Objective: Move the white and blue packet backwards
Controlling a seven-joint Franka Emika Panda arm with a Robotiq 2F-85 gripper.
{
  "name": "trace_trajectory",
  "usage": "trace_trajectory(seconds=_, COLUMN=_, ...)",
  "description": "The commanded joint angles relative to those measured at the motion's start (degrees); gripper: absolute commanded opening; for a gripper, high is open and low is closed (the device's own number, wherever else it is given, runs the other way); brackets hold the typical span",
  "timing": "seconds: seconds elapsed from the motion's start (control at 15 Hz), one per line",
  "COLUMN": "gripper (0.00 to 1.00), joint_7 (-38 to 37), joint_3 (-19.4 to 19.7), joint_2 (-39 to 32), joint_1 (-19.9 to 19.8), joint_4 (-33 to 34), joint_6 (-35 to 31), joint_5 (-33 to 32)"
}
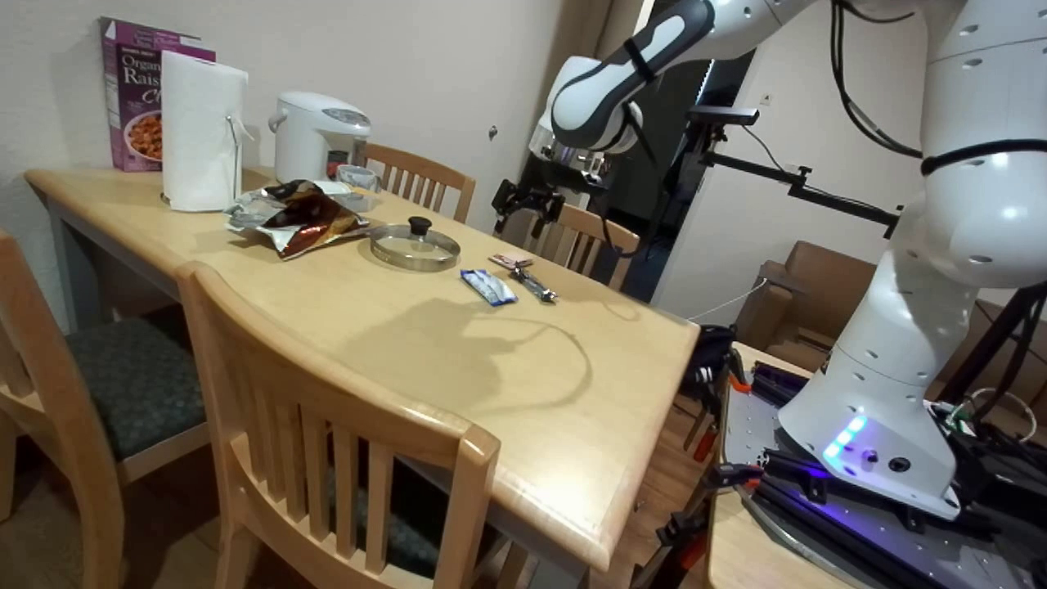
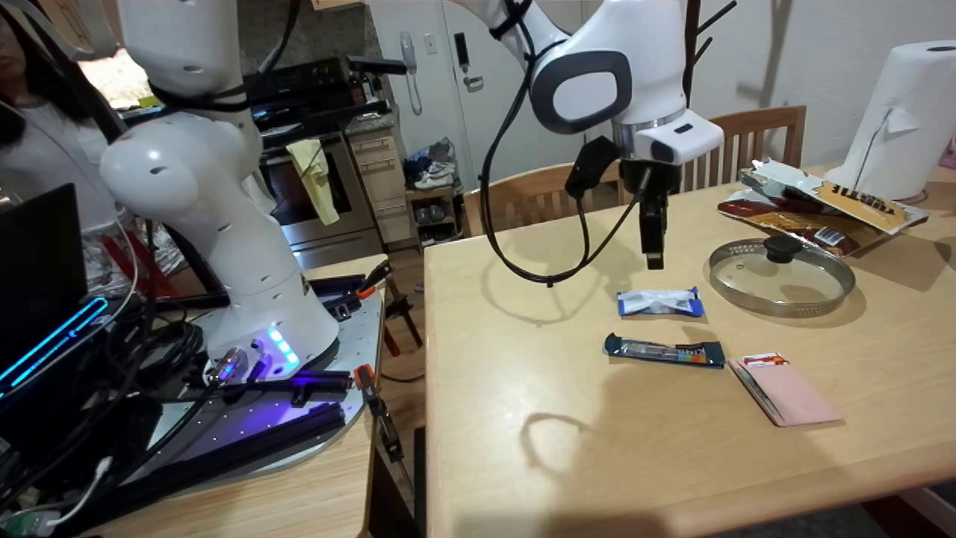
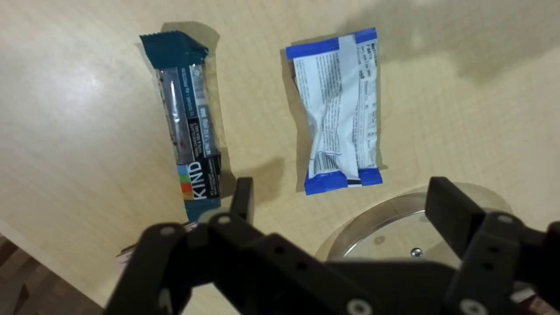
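The white and blue packet lies flat on the table, in both exterior views (image 1: 489, 287) (image 2: 659, 302) and in the wrist view (image 3: 341, 109). It is white with printed text and has blue ends. My gripper is open and empty, held above the table, in both exterior views (image 1: 519, 226) (image 2: 655, 261). In the wrist view the gripper's (image 3: 340, 186) fingers are wide apart. The packet's near blue end appears between the fingertips there, with the rest of it beyond them. The gripper does not touch the packet.
A dark KIND bar (image 3: 188, 122) lies beside the packet. A glass lid (image 2: 781, 276) with a metal rim and black knob sits close by. A pink card wallet (image 2: 792, 392), a crumpled brown-red wrapper (image 1: 303, 217), a paper towel roll (image 1: 203, 131) and a white jug (image 1: 315, 139) stand farther along.
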State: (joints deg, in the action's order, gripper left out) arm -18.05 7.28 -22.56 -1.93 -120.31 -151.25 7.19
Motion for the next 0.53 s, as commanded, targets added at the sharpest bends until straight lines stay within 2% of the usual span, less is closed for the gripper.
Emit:
trace_trajectory(seconds=0.0, gripper=1.00, joint_7=0.1, joint_3=1.2, joint_2=7.2, joint_1=2.9, joint_4=-7.7, joint_6=-2.9, joint_5=-6.0)
trace_trajectory(seconds=0.47, gripper=1.00, joint_7=2.3, joint_3=-0.4, joint_2=13.8, joint_1=4.0, joint_4=-15.8, joint_6=-5.7, joint_5=-12.8)
